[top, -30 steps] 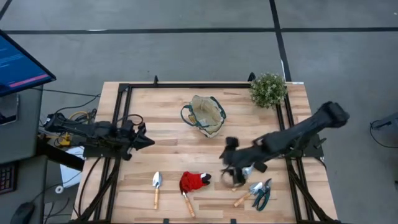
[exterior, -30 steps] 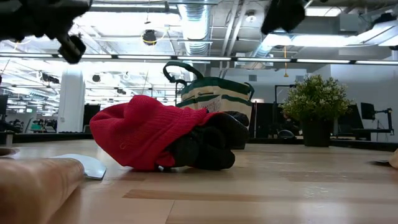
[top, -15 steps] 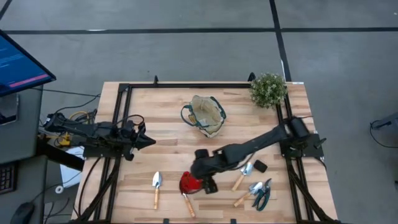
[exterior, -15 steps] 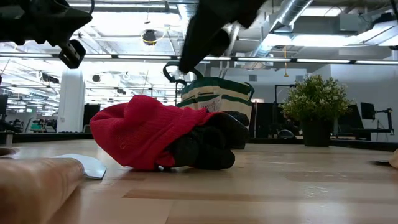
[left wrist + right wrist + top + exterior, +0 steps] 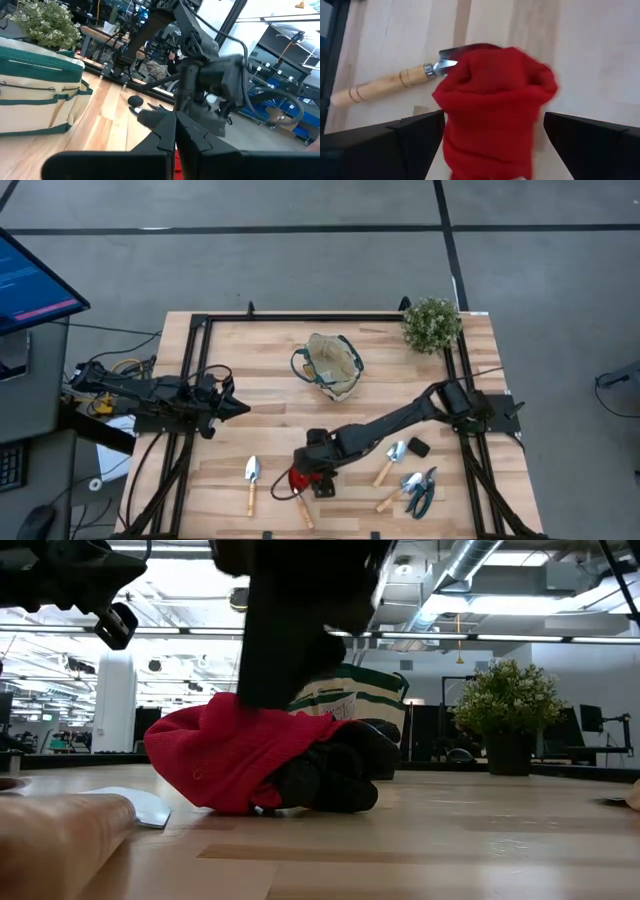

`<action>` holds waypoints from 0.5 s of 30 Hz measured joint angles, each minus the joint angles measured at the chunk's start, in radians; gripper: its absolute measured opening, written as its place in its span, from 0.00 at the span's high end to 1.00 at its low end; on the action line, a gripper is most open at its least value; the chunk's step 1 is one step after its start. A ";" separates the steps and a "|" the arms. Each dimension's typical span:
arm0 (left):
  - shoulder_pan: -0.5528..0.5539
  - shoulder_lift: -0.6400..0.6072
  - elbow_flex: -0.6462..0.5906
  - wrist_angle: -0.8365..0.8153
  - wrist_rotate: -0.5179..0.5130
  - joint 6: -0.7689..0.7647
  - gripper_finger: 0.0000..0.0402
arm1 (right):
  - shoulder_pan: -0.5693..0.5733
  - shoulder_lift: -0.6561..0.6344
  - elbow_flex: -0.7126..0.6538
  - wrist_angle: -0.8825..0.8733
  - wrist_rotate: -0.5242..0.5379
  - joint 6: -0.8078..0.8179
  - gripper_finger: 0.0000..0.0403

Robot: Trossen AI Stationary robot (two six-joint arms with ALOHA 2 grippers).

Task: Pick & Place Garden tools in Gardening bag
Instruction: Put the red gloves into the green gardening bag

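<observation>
The glove (image 5: pixel 495 105) at lower centre of the overhead frame was bright red with black fingers. The bag (image 5: pixel 331 364) above it was beige canvas with dark green bands and handles. The trowels' (image 5: pixel 252 482) heads were silver, their handles pale wood. The plant (image 5: pixel 431 324) at upper right was green. The table (image 5: pixel 270 430) was light striped wood.

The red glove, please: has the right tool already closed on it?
No, the right tool stands open, its fingers on either side of the red glove.
</observation>
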 joint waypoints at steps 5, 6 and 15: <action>0.000 0.000 0.000 0.003 0.000 0.000 0.99 | 0.004 0.067 0.000 -0.037 0.029 0.042 0.19; 0.000 0.000 0.000 0.004 0.000 0.000 0.98 | 0.004 0.078 0.005 -0.053 0.055 0.074 0.20; 0.000 0.000 0.000 0.009 0.000 0.000 0.99 | -0.013 0.038 0.004 -0.125 0.109 0.123 0.80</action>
